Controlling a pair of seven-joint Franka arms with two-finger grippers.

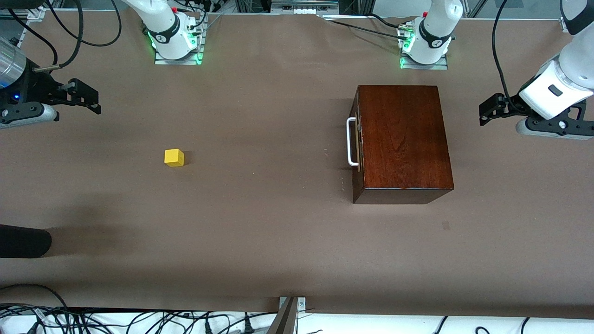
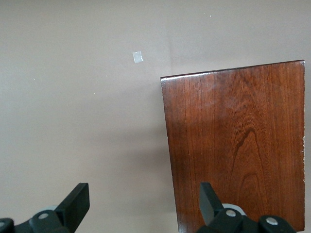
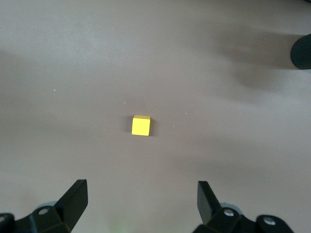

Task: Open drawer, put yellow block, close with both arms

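The dark mahogany box (image 1: 403, 139) stands toward the left arm's end of the table. Its drawer is shut, with the white loop handle (image 1: 351, 141) facing the table's middle. The box top also shows in the left wrist view (image 2: 238, 145). The yellow block (image 1: 174, 157) lies on the table toward the right arm's end, also in the right wrist view (image 3: 141, 125). My left gripper (image 1: 485, 111) (image 2: 144, 199) is open and empty, up in the air beside the box. My right gripper (image 1: 91, 99) (image 3: 142, 196) is open and empty, up over the table's end, apart from the block.
The brown table cover (image 1: 269, 232) runs across the whole view. A dark rounded object (image 1: 23, 241) sticks in at the table's edge on the right arm's end, also in the right wrist view (image 3: 302, 51). A small pale mark (image 2: 138, 57) lies on the cover near the box.
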